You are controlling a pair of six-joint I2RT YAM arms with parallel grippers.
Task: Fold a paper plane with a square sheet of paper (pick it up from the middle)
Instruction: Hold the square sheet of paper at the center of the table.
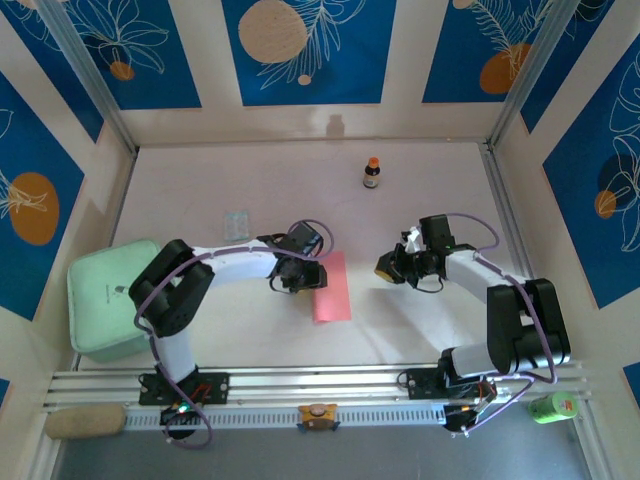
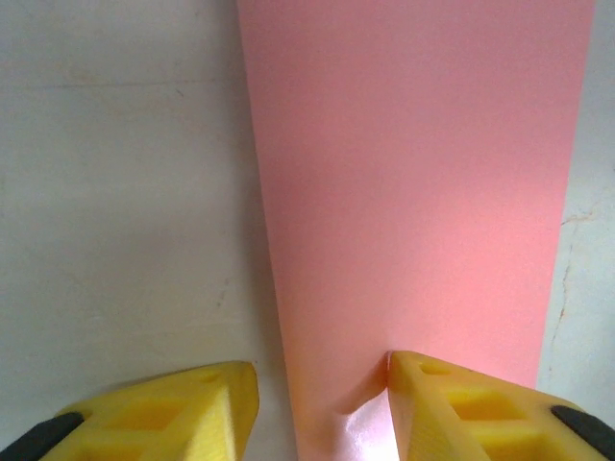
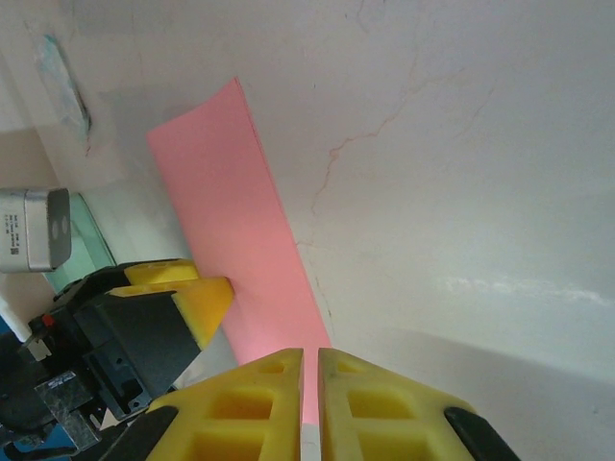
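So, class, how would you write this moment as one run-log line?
left hand: open, straddling pink paper edge | right hand: shut, apart from pink paper | pink paper: lying on table

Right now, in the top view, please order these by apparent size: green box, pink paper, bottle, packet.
Largest to smallest:
1. green box
2. pink paper
3. bottle and packet: both are small and look about alike, so I do not rank them.

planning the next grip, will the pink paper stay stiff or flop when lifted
Probably floppy: the pink paper looks thin and lies flat on the table. Likely very light and easily creased; its near edge buckles against a finger of the left gripper. It may slide on the smooth table.
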